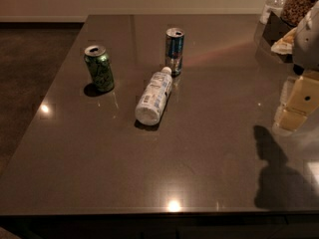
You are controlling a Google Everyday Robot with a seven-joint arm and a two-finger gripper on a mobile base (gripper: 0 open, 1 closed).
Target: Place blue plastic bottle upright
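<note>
The blue plastic bottle lies on its side in the middle of the dark table, its white cap pointing away toward the slim blue-silver can and close to that can's base. My gripper hangs above the table at the right edge of the view, well to the right of the bottle and apart from it. It holds nothing that I can see.
A green can stands upright left of the bottle. Jars and containers crowd the back right corner. The gripper's shadow falls on the table's front right. The floor drops off at the left.
</note>
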